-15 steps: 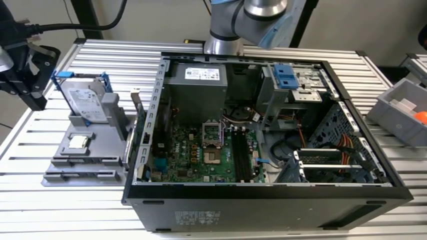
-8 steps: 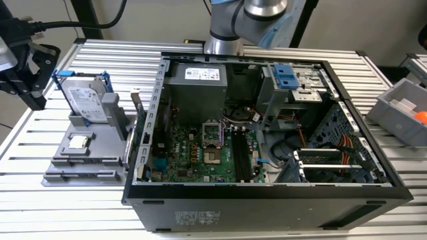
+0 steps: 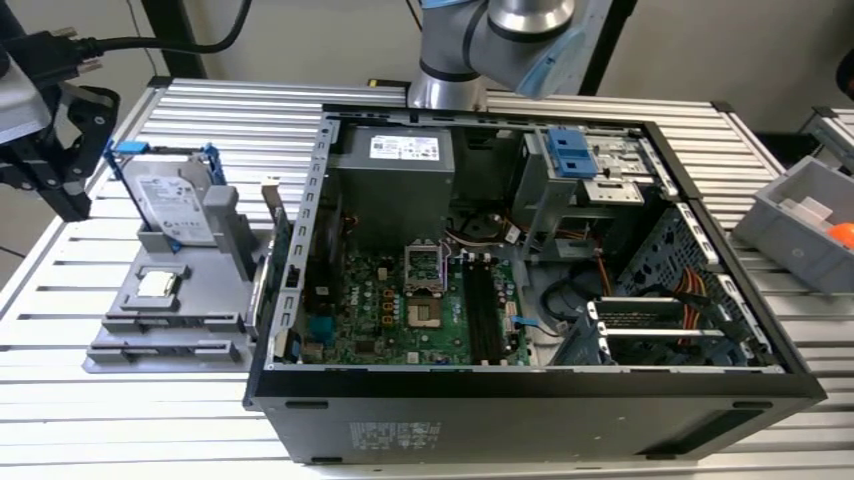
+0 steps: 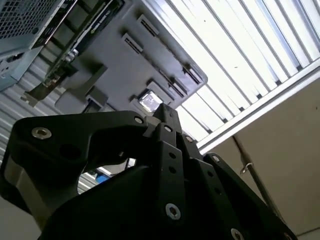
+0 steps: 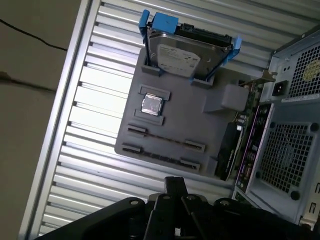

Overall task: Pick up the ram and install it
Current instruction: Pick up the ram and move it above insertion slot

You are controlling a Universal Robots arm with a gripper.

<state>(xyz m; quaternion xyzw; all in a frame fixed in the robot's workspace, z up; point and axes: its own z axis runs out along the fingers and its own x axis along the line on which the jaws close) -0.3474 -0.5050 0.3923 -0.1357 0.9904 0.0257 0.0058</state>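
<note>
A thin dark strip, which I take for the ram (image 5: 165,140), stands on edge between two clips of the grey holder (image 5: 192,117) in the first wrist view. My gripper (image 5: 175,183) hangs above the slatted table beside the holder, apart from the ram. In the second wrist view its black fingers (image 4: 163,114) meet at one tip with nothing between them. In the exterior view the gripper (image 3: 70,205) is at the far left, left of the holder (image 3: 187,300). The open computer case (image 3: 534,390) shows the motherboard's dark memory slots (image 3: 481,312).
On the holder stand a silver hard drive in a blue-handled frame (image 3: 174,205) and a small square silver chip (image 3: 156,284). An expansion card (image 3: 283,275) stands upright between holder and case. A grey bin (image 3: 807,225) sits at the exterior view's right.
</note>
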